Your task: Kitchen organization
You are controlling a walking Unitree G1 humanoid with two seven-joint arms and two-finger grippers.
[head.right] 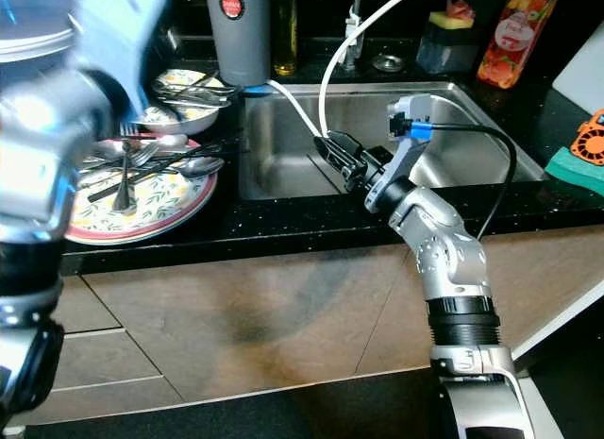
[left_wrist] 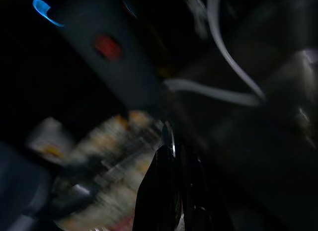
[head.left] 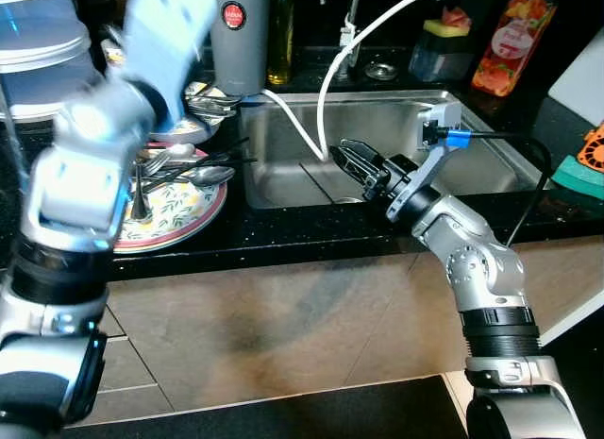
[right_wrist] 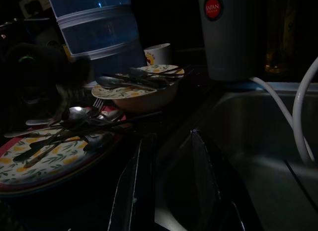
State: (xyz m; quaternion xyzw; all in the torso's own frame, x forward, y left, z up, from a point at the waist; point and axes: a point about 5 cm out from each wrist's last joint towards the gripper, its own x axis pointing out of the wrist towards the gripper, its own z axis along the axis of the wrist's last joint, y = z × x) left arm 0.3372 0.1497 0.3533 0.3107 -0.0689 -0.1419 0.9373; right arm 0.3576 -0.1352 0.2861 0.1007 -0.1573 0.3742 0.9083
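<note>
Blurred at close range, the left gripper (left_wrist: pixel 171 191), fingers unreadable, is hovering over the cutlery (head.left: pixel 184 165) piled on the floral plate (head.left: pixel 189 217), while the right gripper (head.left: pixel 357 161) is waiting part-open above the sink (head.left: pixel 283 137), risking scattered spoons.

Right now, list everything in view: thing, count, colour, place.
Sink: one, steel, centre of the black counter.
Hose: one, white, looping into the sink.
Plate: one, floral with red rim, left of the sink, cutlery piled on it.
Bowl: one, floral, behind the plate, cutlery across it.
Canister: one, grey, red label, behind the sink's left corner.
Pouch: one, orange-red, back right.
Left gripper: black, over the dishes, blurred.
Right gripper: black, open, over the sink's front edge.
</note>
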